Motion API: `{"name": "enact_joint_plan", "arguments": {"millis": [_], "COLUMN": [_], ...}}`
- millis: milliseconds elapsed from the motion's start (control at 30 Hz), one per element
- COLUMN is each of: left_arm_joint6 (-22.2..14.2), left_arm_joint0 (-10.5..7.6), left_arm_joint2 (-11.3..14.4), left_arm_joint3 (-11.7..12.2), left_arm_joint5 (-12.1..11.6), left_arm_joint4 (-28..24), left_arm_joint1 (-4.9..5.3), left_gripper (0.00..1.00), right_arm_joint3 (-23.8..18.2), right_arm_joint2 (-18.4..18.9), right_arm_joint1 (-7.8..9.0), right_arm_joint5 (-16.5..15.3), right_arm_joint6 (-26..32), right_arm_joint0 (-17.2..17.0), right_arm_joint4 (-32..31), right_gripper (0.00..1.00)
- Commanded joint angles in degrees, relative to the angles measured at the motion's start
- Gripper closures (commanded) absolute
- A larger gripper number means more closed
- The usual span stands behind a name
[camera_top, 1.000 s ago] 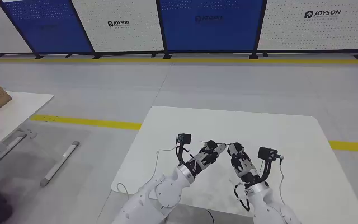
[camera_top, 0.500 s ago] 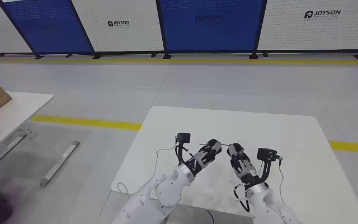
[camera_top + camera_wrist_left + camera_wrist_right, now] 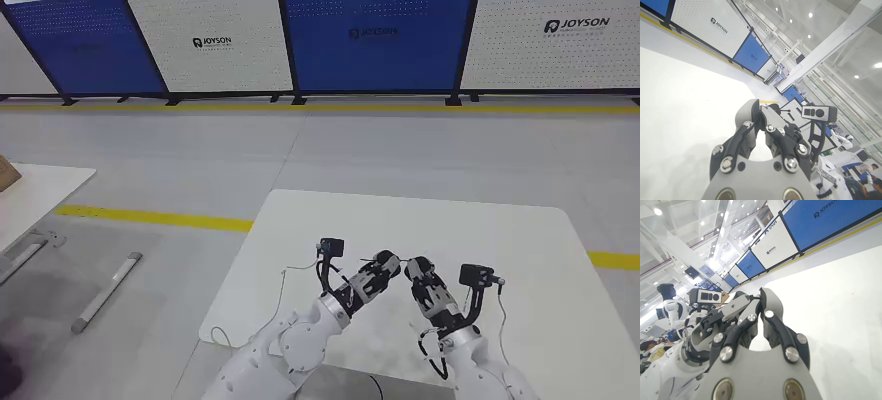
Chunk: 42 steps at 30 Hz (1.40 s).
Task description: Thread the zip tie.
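Top view shows left fingers (image 3: 385, 266), right fingers (image 3: 414, 271) tip-to-tip, pinching zip tie (image 3: 784, 110).

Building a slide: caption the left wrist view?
Left gripper and right gripper, tip to tip above the white table, each shut on the black zip tie.

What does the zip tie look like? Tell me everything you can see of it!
The zip tie is a thin black strip, plastic by the look, with a small blocky head at one end. It is held in the air above the white table, between the left gripper and the right gripper, whose tips nearly meet. Both are shut on it, hiding most of it; the head end pokes out beside the right gripper.
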Motion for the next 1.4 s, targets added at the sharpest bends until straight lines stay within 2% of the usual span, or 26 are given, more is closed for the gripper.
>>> {"name": "enact_joint_plan", "arguments": {"millis": [0,200,500,867,967,1100,1200,1300,1367], "left_arm_joint6": [-0.2,0.08,-0.14,0.03,0.21,0.48,0.64,0.76,0.8], "left_arm_joint0": [-0.13,-0.15,0.15,-0.18,-0.23,-0.22,-0.19,-0.17,-0.15], "left_arm_joint2": [0.16,0.3,0.28,0.23,0.3,0.31,0.31,0.33,0.36], "left_arm_joint3": [0.09,-0.01,-0.71,0.61,0.66,0.68,0.67,0.68,0.68], "left_arm_joint5": [-0.2,0.39,-1.37,-1.17,-0.98,-0.71,-0.6,-0.48,-0.45], "left_arm_joint4": [-0.17,0.77,0.51,0.54,0.74,0.78,0.83,1.02,1.16], "left_arm_joint1": [-0.05,-0.1,-0.1,-0.2,-0.25,-0.3,-0.33,-0.36,-0.37], "left_gripper": [1.0,1.0,1.0,1.0,1.0,1.0,1.0,1.0,1.0], "right_arm_joint3": [-0.12,-0.97,-0.63,-1.23,-1.07,-1.01,-1.15,-1.2,-1.21], "right_arm_joint2": [0.48,2.21,1.68,1.98,1.91,1.81,1.83,1.96,2.03], "right_arm_joint1": [0.03,0.25,0.46,0.51,0.54,0.56,0.59,0.64,0.66], "right_arm_joint5": [-0.19,-1.43,-1.19,-0.69,-0.5,-0.56,-0.76,-0.92,-1.02], "right_arm_joint6": [0.35,2.17,3.73,2.29,2.15,1.67,1.02,0.49,0.11], "right_arm_joint0": [0.07,-0.21,-0.02,-0.3,-0.37,-0.46,-0.76,-1.01,-1.17], "right_arm_joint4": [1.34,5.49,3.74,5.12,4.82,4.7,4.61,4.47,4.41], "right_gripper": [1.0,1.0,1.0,1.0,0.89,0.85,0.87,0.97,1.0]}}
